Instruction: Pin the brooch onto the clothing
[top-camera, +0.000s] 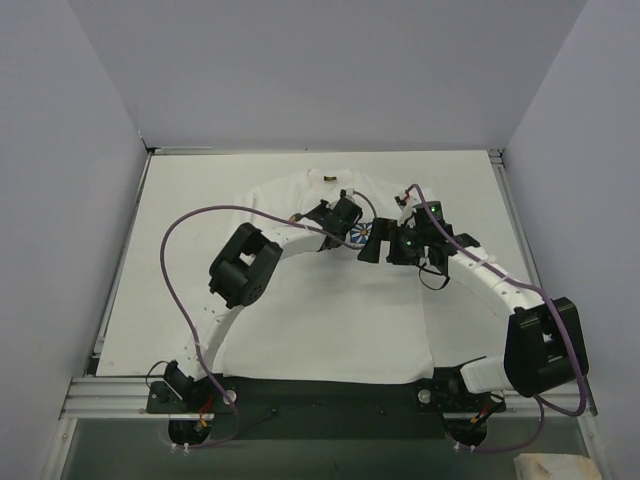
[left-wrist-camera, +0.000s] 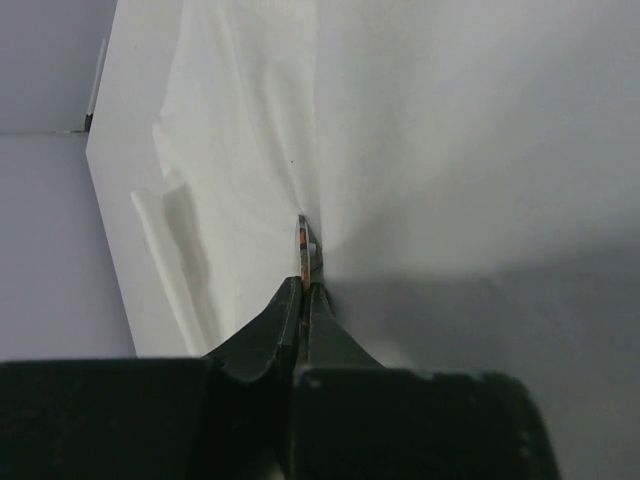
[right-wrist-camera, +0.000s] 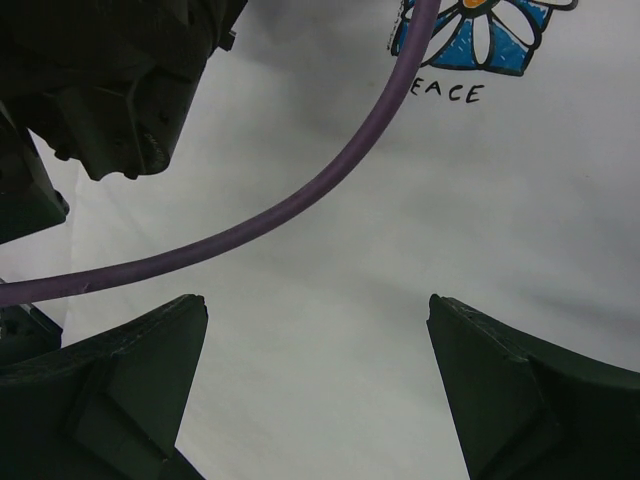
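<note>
The white T-shirt (top-camera: 330, 320) lies flat on the table, with its blue daisy print (top-camera: 361, 232) between my two grippers. My left gripper (left-wrist-camera: 303, 285) is shut on the brooch (left-wrist-camera: 302, 240), seen edge-on as a thin dark sliver with orange. The brooch's tip touches a gathered fold of the shirt (left-wrist-camera: 450, 150). In the top view the left gripper (top-camera: 351, 231) is just left of the print and the brooch is a small orange-brown spot at its fingertips. My right gripper (right-wrist-camera: 315, 305) is open and empty above plain shirt fabric (right-wrist-camera: 350, 380), below the print (right-wrist-camera: 480, 30) and the word "PEACE". In the top view the right gripper (top-camera: 378, 246) is just right of the print.
A purple cable (right-wrist-camera: 300, 200) and the left arm's black wrist (right-wrist-camera: 110, 90) cross the right wrist view close to the right gripper. Grey walls (top-camera: 70, 200) enclose the white table (top-camera: 180, 200) on three sides. A shirt sleeve (left-wrist-camera: 175, 230) lies near the table edge.
</note>
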